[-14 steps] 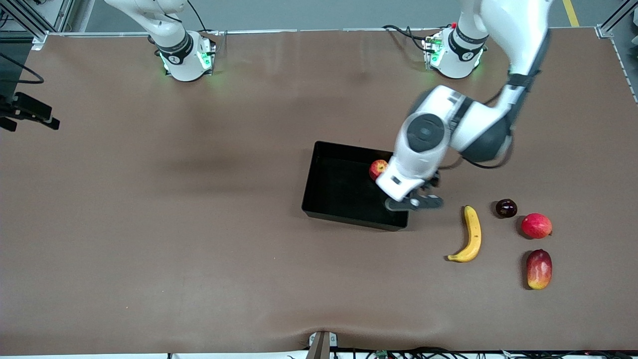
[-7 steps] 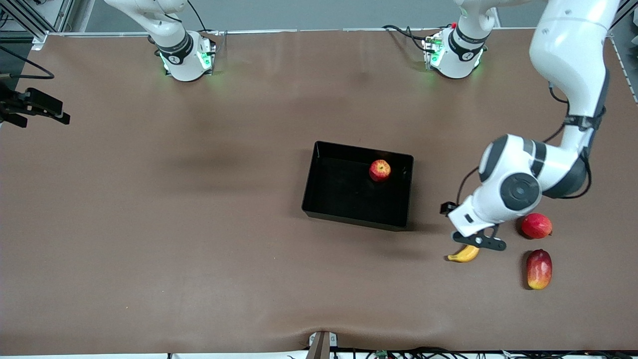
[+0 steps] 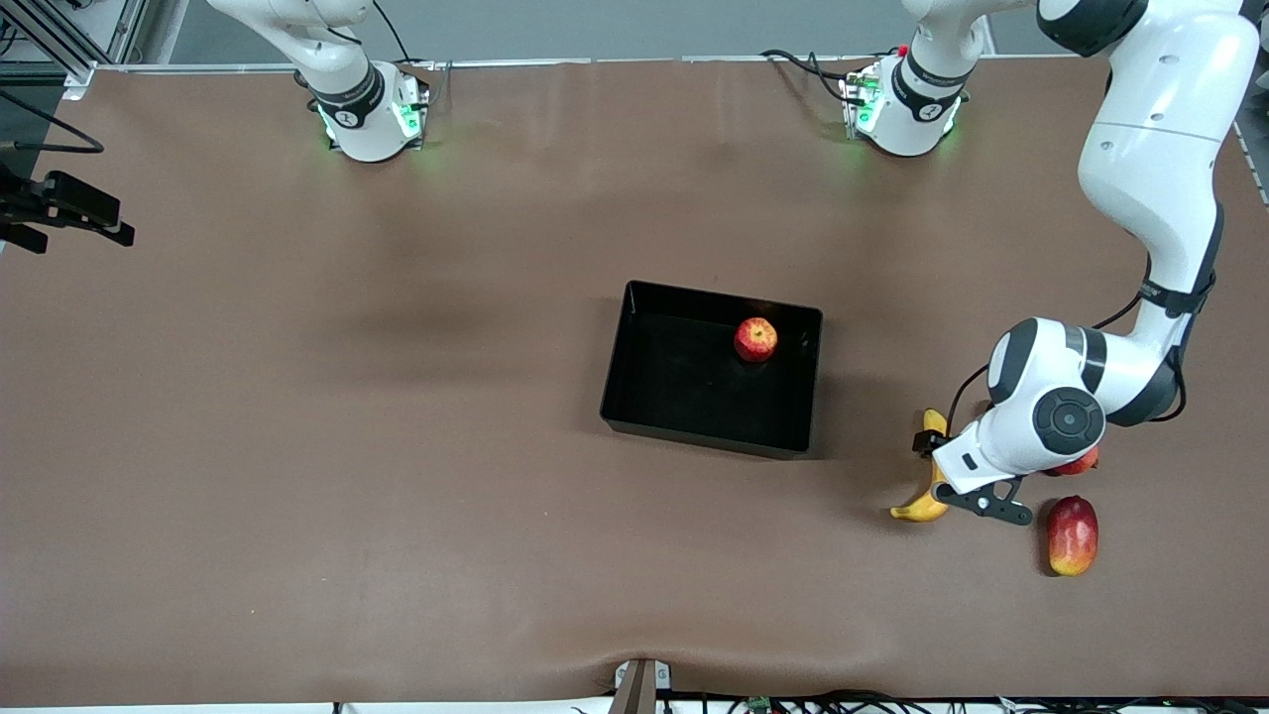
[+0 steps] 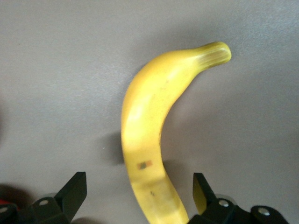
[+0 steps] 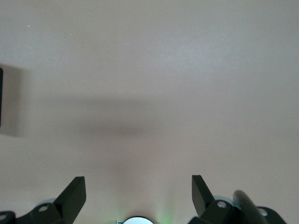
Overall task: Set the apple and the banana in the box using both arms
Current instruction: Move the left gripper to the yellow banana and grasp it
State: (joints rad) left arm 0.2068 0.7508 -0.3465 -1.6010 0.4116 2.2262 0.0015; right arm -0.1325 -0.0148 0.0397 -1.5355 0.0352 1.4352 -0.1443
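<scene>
Hovering over banana (image 4: 149, 140), left hand (image 4: 139, 196) released per wrist cam; front cam adds apple (image 3: 755, 338) in box (image 3: 634, 397).

Curved yellow bananas: one, the single curved yellow banana (image 3: 926, 501) with small dark marks, and that's the lot!
Speckled red apples: one, a small round red apple (image 3: 755, 338) with yellowish patches.
Black trays: one glossy black rectangular plastic box (image 3: 634, 397) with low walls.
Elongated red-and-yellow mango-like fruits: one (image 3: 1073, 535).
Smooth pinkish-red round fruits: one (image 3: 1083, 462), only a sliver showing under the arm.
Fruit all told: four in sight.
White jointed robot arms: two, the left arm (image 3: 1150, 178) and the right arm (image 3: 327, 50).
Brown desks: one (image 3: 297, 446).
</scene>
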